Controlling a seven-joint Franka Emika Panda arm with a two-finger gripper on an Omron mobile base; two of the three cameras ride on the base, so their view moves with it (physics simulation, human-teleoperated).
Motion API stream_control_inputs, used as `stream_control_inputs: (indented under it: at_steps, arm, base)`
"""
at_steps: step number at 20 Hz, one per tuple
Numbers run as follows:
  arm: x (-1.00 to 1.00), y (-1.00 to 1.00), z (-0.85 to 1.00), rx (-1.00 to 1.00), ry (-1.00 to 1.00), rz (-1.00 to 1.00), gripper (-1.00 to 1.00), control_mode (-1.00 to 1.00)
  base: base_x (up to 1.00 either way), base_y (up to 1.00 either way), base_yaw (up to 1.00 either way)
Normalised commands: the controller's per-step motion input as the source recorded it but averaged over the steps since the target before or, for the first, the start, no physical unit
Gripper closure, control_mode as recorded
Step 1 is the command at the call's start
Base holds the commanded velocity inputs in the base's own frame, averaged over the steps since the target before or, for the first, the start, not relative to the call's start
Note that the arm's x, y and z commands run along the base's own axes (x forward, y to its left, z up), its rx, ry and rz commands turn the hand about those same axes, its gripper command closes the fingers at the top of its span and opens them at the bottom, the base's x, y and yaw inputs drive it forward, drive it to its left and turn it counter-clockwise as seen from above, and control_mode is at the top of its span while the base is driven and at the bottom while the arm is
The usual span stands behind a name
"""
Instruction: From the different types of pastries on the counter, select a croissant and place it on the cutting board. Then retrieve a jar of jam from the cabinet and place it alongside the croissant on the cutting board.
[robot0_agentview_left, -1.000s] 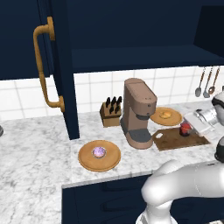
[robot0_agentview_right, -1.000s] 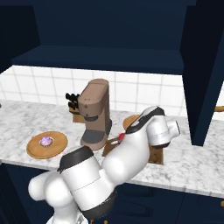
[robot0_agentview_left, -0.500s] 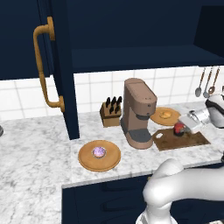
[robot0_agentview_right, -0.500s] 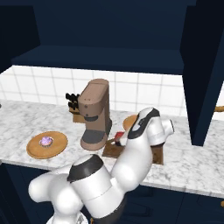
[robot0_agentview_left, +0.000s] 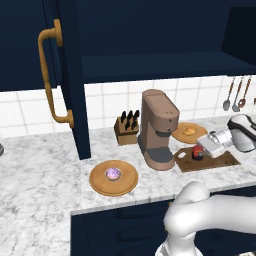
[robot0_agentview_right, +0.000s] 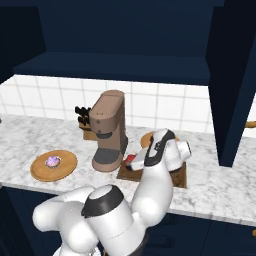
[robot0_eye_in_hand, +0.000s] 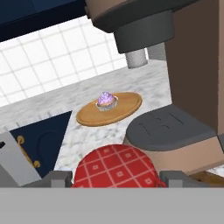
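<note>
My gripper (robot0_agentview_left: 200, 150) is shut on the jar of jam (robot0_agentview_left: 198, 153), a small dark-red jar held low over the left end of the dark-brown cutting board (robot0_agentview_left: 221, 161). I cannot tell if the jar touches the board. In the hand view the jar's red checked top (robot0_eye_in_hand: 116, 168) sits between my fingertips (robot0_eye_in_hand: 57, 178). The croissant (robot0_agentview_left: 189, 131) lies on a round plate (robot0_agentview_left: 180, 136) just behind the board. The purple-topped cake (robot0_agentview_left: 113, 173) rests on another plate (robot0_agentview_left: 100, 184), with the same cake (robot0_eye_in_hand: 106, 100) ahead of the hand. From the right base, the jar (robot0_agentview_right: 131, 161) and board (robot0_agentview_right: 179, 175) lie beside the coffee machine.
A brown coffee machine (robot0_agentview_left: 157, 130) stands close left of the jar, with a knife block (robot0_agentview_left: 127, 130) behind it. The cabinet door (robot0_agentview_left: 75, 75) with its brass handle (robot0_agentview_left: 47, 75) hangs open over the counter (robot0_agentview_left: 40, 170). Utensils (robot0_agentview_left: 235, 95) hang on the tiled wall.
My gripper has carried the jar leftward and slightly down, from over the board's middle to its left end near the coffee machine.
</note>
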Motion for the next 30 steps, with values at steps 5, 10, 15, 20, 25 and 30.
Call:
stream_control_inputs:
  at_steps: [5, 10, 15, 20, 25, 30]
  arm:
    - [0.07, 0.0, -0.11, 0.0, 0.0, -0.03, 1.0, -1.0]
    - [0.46, 0.0, -0.19, 0.0, -0.05, -0.02, 1.0, -1.0]
    - [0.25, -0.2, -0.22, 0.0, -0.01, 0.05, 1.0, -1.0]
    - [0.14, -0.41, -0.26, 0.0, -0.01, 0.15, 1.0, -1.0]
    - [0.46, -0.19, -0.15, 0.0, 0.0, 0.06, 1.0, -1.0]
    - [0.55, 0.0, -0.11, 0.01, 0.0, 0.0, 1.0, -1.0]
  base:
    - [0.0, 0.0, 0.0]
    - [0.0, 0.0, 0.0]
    - [0.0, 0.0, 0.0]
    - [0.0, 0.0, 0.0]
    - [0.0, 0.0, 0.0]
    - [0.0, 0.0, 0.0]
